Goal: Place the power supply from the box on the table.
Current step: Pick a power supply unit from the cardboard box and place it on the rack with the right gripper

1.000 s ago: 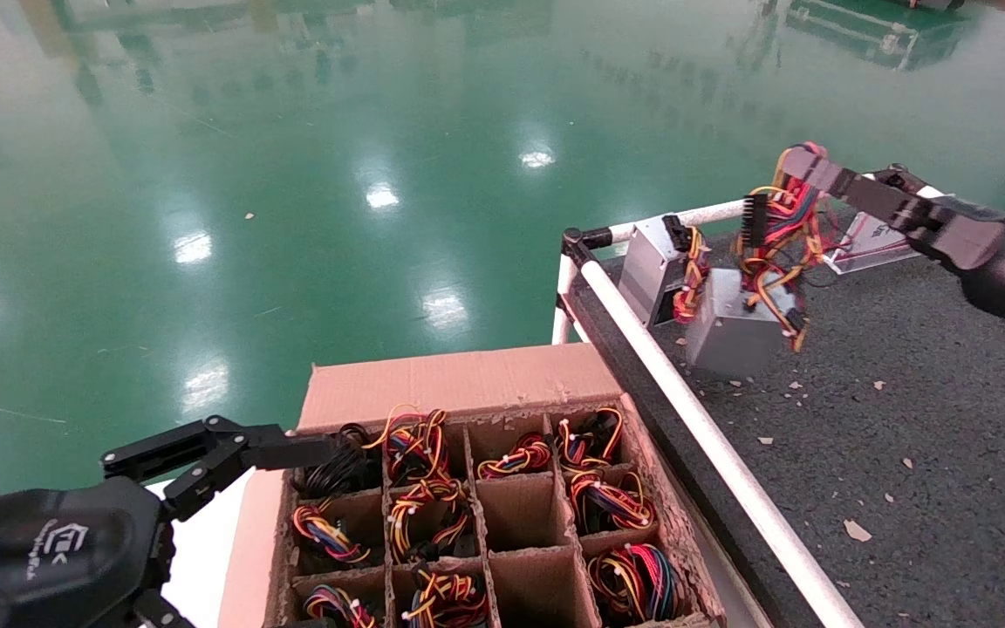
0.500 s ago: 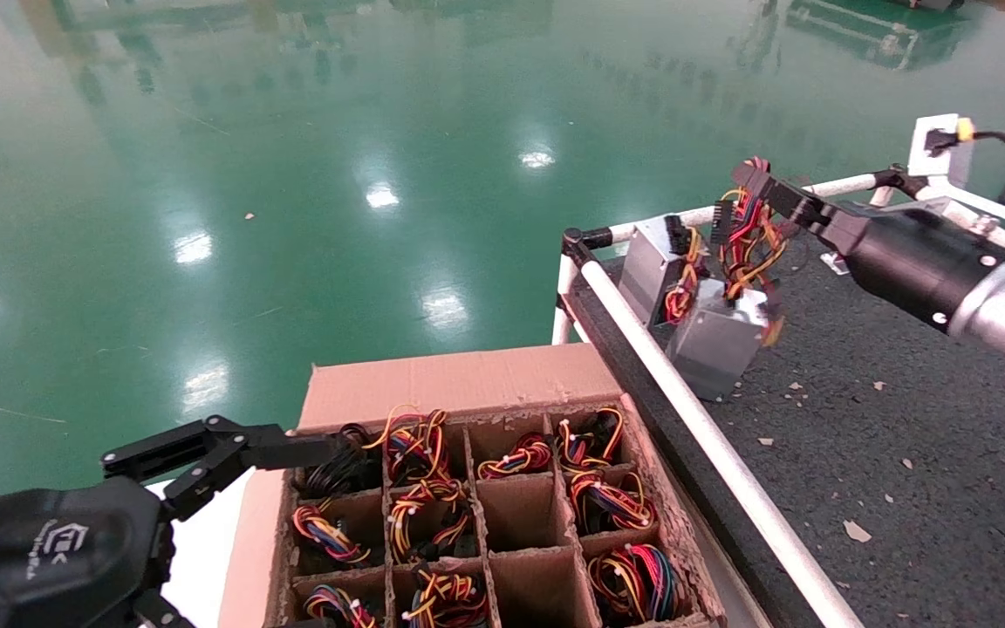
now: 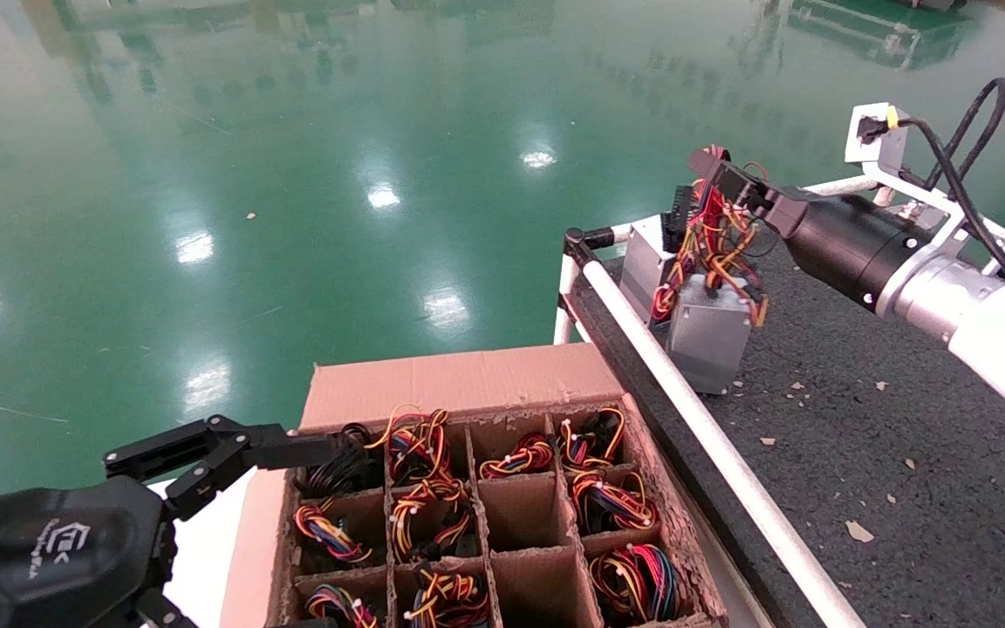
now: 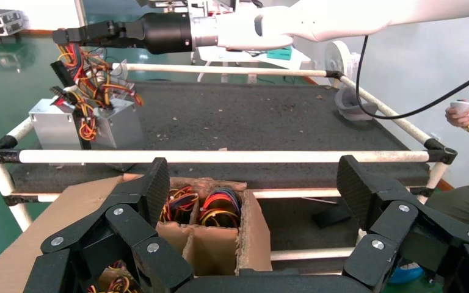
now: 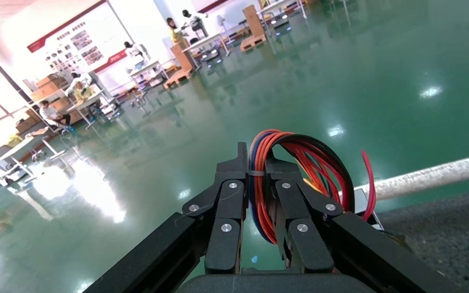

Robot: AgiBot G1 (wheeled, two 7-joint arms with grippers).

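Status: transfer mostly done. The power supply [image 3: 707, 336] is out of the box [image 3: 485, 515] and over the desk [image 3: 886, 419], at its far-left corner, just beside the white rail. Whether its base touches the top or hangs just above, I cannot tell. Release and withdrawal remain.

Right gripper [image 3: 712, 174]: above the unit, fingers [image 5: 232, 201] clamped on the looped wire bundle [image 5: 293, 165], so the unit hangs by its wires.

Left gripper [image 3: 206, 453]: idle at the box's far-left corner, fingers apart.

Item: small plain silver metal case, slightly tilted; loose red, yellow, orange and black wires rise from its top to the fingers, black connectors dangling.

Neighbour: a second silver unit [image 3: 642, 262] stands just behind it in the corner, touching or nearly so.

Box: divider grid, several cells holding coloured wire coils, some cells bare.
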